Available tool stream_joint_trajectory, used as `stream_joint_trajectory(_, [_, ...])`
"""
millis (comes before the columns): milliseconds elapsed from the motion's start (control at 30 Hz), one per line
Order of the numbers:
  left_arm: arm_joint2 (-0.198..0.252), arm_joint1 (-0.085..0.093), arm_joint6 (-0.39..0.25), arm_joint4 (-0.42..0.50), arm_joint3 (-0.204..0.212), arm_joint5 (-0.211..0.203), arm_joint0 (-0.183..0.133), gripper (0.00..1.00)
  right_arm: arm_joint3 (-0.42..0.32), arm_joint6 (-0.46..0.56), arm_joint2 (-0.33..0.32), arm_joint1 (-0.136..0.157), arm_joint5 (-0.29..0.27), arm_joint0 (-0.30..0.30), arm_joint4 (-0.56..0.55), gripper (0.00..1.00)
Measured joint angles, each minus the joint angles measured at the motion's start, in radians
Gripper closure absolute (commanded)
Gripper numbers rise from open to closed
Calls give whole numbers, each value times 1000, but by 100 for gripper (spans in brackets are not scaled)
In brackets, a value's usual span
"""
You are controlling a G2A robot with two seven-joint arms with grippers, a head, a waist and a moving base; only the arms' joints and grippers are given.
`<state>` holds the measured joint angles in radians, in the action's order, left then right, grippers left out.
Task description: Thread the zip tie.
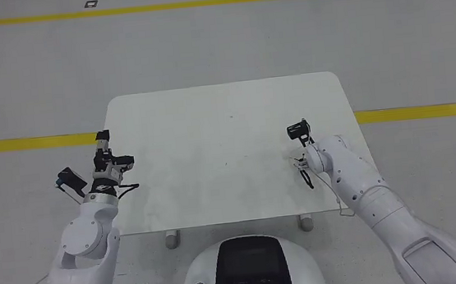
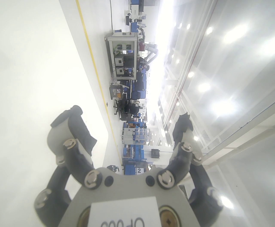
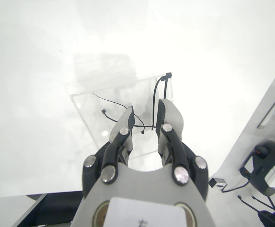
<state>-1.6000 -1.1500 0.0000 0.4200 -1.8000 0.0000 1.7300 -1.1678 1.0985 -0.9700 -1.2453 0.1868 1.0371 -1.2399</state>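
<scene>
Your right pincer [image 3: 146, 105] stands partly open with a modest gap between its pads, and nothing is clamped in it. It hangs over a clear tray [image 3: 84, 120] on the white worktop [image 1: 228, 142], near the worktop's right edge. The zip tie [image 3: 154, 94] lies in that tray. It is thin and black, and its strap is bent back into a narrow loop that meets the small square head at the far end. One run of the strap passes just beside the inner face of one pad, and you cannot tell whether it touches. Your left pincer [image 2: 129, 114] is spread wide and holds nothing. It sits at the worktop's left edge and points out toward the room. The right wrist view shows you the loop, the tray's walls and a few loose ties [image 3: 108, 116] lying flat beside the zip tie. The top view gives you only dark strands under the right arm, but it places both arms well apart across the worktop.
</scene>
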Motion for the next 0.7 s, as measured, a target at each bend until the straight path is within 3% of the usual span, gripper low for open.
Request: stream_joint_trajectory(700, [0,0,0,0,0,0,0,0,39,-9,-16,-17,-15,-11,-2,84])
